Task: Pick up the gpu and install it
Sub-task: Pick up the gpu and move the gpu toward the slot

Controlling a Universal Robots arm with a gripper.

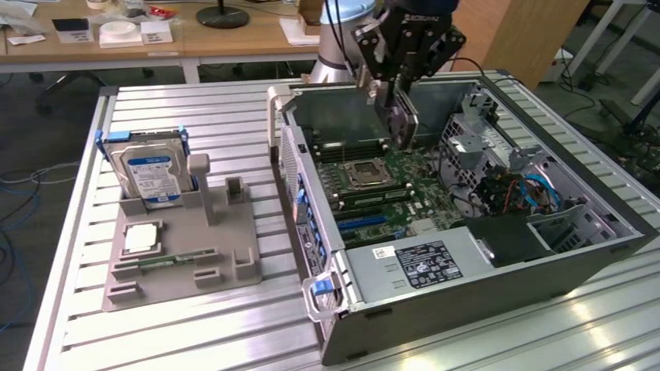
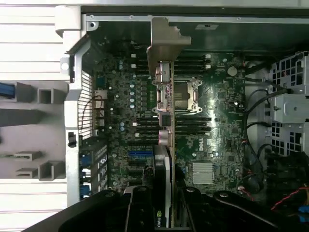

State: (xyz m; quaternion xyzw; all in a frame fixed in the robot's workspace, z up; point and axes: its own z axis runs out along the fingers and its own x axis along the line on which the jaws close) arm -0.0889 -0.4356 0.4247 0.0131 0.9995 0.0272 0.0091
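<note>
Gripping the gpu (image 1: 404,139) on edge, hand (image 1: 395,108) clamped on it, above the motherboard (image 1: 413,174) inside the open computer case (image 1: 495,263). Best kept upright, bracket (image 2: 161,48) square to the rear wall.

gpu (image 2: 163,159) near end hidden inside tool (image 2: 163,208), arm (image 1: 335,46) cut off at exterior view's top edge

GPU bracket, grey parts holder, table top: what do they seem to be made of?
The gpu bracket: bare sheet metal by the look, pale grey with a dull sheen, thin and bent at its end. The grey parts holder: probably plastic, moulded or printed; uniform matte grey, blocky posts. The table top: likely aluminium; pale ribbed slats that catch bright reflections.
</note>
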